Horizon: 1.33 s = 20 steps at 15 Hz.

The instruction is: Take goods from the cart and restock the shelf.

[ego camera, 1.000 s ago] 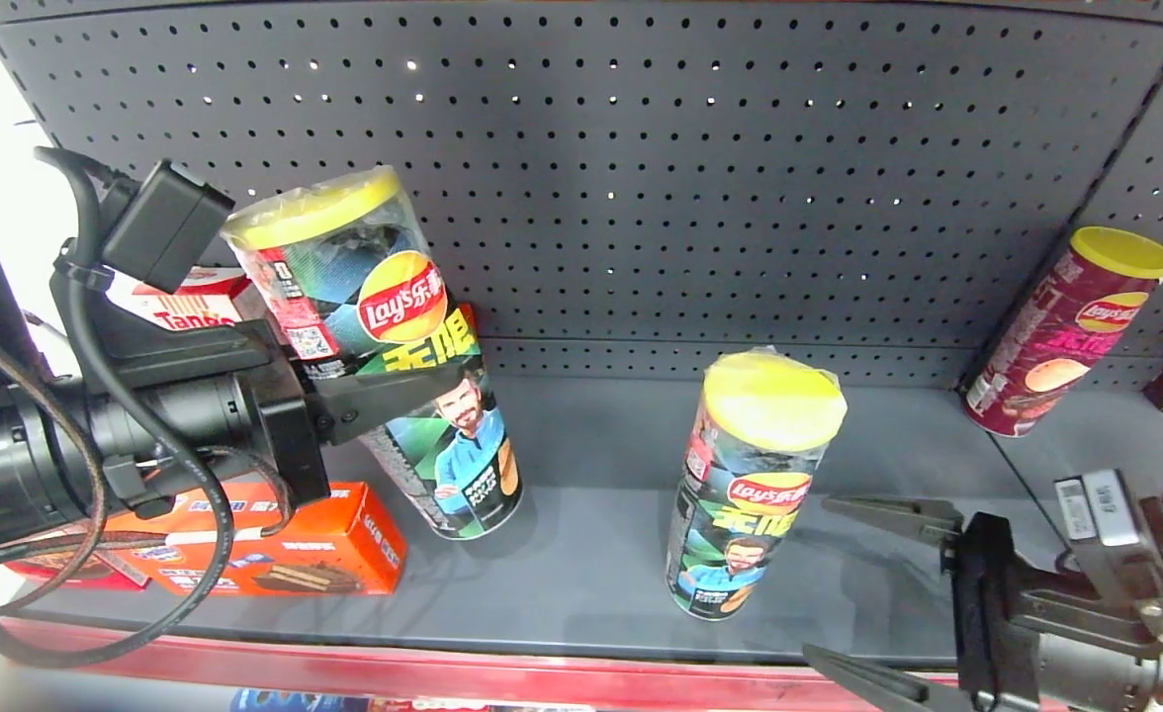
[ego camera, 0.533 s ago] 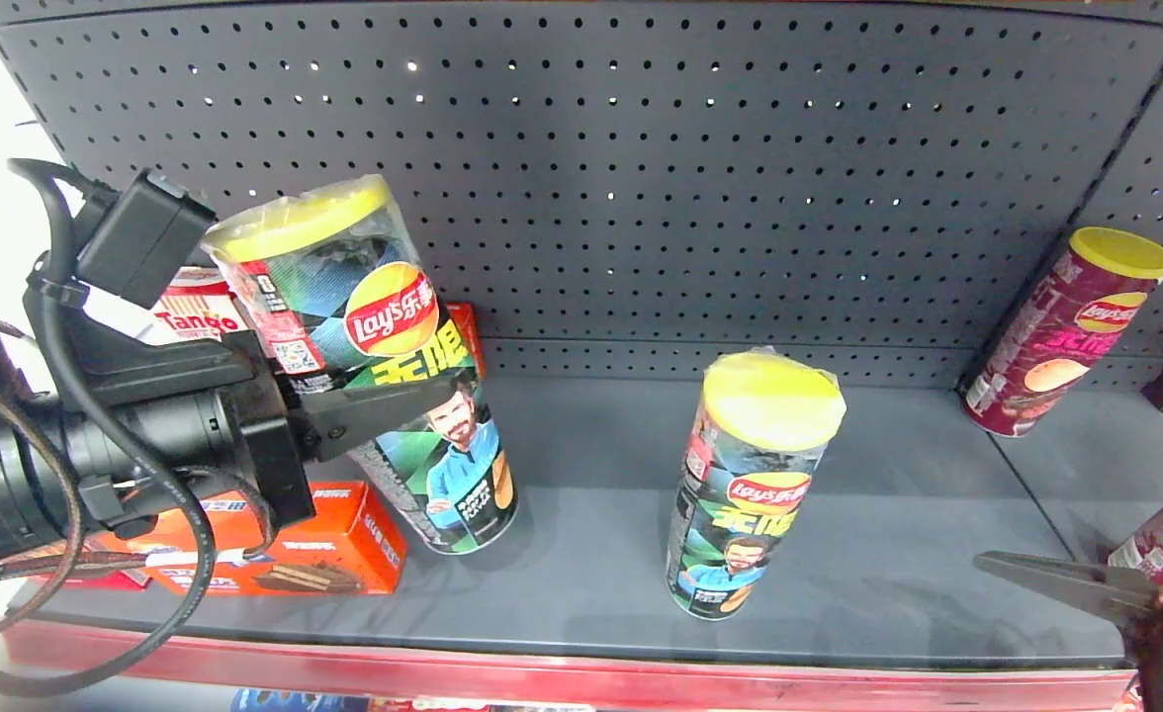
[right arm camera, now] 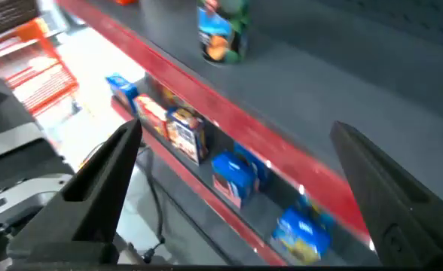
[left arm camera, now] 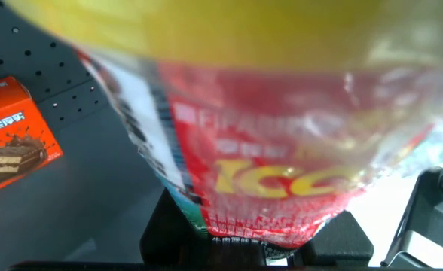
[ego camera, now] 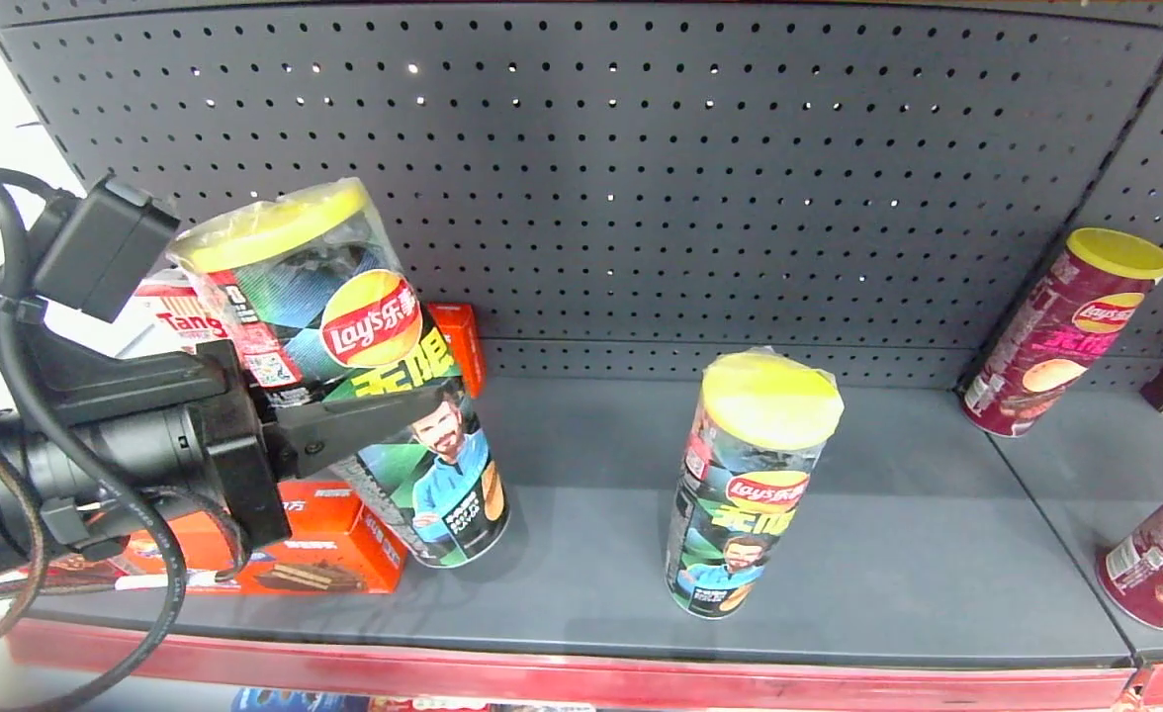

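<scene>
Grey shelf deck (ego camera: 888, 554) with a red front lip (ego camera: 542, 677), backed by a perforated panel (ego camera: 641, 198). Progress, as I judge it: one standing chip canister (ego camera: 750, 485) is upright at mid-shelf, well apart from the other goods, and two maroon canisters (ego camera: 1066, 336) (ego camera: 1160, 569) occupy the right end.

The placement in hand is unfinished. My left gripper (ego camera: 384, 410) is pinching the held chip canister (ego camera: 344, 326) across its middle. The yellow lid is uppermost and the body is tilted, lid toward my left. Its base is low over the deck, just beside the orange wafer box (ego camera: 324, 554). Whether the base touches the deck cannot be told. Remaining, I judge: bring this canister upright, seat it, release, then fetch further goods from the cart.

Pose: my left arm enters from the left edge, roughly level. My right gripper (right arm camera: 236, 129) is spread wide and holds nothing. It is low before the red lip, near a lower tier of blue packets (right arm camera: 236, 177).
</scene>
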{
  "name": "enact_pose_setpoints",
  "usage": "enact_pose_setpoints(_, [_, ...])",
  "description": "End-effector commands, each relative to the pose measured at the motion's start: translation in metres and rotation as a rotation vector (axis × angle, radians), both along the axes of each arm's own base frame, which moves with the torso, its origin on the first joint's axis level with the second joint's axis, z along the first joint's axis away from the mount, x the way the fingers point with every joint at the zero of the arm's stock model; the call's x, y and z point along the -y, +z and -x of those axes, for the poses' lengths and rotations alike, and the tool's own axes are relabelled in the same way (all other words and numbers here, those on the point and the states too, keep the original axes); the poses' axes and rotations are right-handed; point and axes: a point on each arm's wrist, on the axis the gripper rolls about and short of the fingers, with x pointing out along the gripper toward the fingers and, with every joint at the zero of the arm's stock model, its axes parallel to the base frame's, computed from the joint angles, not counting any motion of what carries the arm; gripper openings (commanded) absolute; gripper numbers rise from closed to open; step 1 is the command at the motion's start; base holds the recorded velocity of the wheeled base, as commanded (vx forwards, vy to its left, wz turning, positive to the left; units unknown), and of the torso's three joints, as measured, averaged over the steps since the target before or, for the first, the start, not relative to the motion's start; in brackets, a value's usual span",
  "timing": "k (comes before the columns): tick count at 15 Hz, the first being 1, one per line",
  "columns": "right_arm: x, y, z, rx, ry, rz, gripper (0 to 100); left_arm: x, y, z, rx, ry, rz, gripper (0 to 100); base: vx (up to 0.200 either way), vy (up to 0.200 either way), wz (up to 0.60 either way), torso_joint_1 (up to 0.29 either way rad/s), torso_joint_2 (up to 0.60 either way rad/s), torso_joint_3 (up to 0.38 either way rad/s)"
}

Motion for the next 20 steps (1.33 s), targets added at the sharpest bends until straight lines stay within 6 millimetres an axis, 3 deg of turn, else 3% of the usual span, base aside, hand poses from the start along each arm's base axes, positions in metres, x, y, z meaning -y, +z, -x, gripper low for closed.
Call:
enact_pose_setpoints(1, [0.005,-0.022,0.019,0.053,-0.126,-0.042,100,0.0,0.002,0.001,0.007,-0.002,0.003,0,0.0,0.0,0.0,0.0,0.0,0.0])
enact_pose_setpoints(3, [0.006,-0.037,0.013,0.025,-0.249,-0.054,100,0.0,0.01,0.0,0.037,-0.002,0.015,0,0.0,0.0,0.0,0.0,0.0,0.0])
enact_pose_setpoints(8, [0.012,-0.046,0.012,-0.076,-0.541,-0.056,100,0.005,0.012,0.0,0.044,-0.023,0.013,0,0.0,0.0,0.0,0.0,0.0,0.0])
enact_pose_setpoints(12, [0.013,-0.044,0.011,-0.057,-0.563,-0.065,100,0.01,0.012,0.0,0.038,-0.046,0.012,0,0.0,0.0,0.0,0.0,0.0,0.0])
enact_pose_setpoints(15, [0.011,-0.043,0.01,-0.077,-0.708,-0.059,100,0.017,0.011,0.004,0.035,-0.083,0.013,0,0.0,0.0,0.0,0.0,0.0,0.0])
enact_pose_setpoints(20, [0.01,-0.046,0.02,0.042,-0.77,-0.117,100,0.021,0.011,0.011,0.036,-0.118,0.014,0,0.0,0.0,0.0,0.0,0.0,0.0])
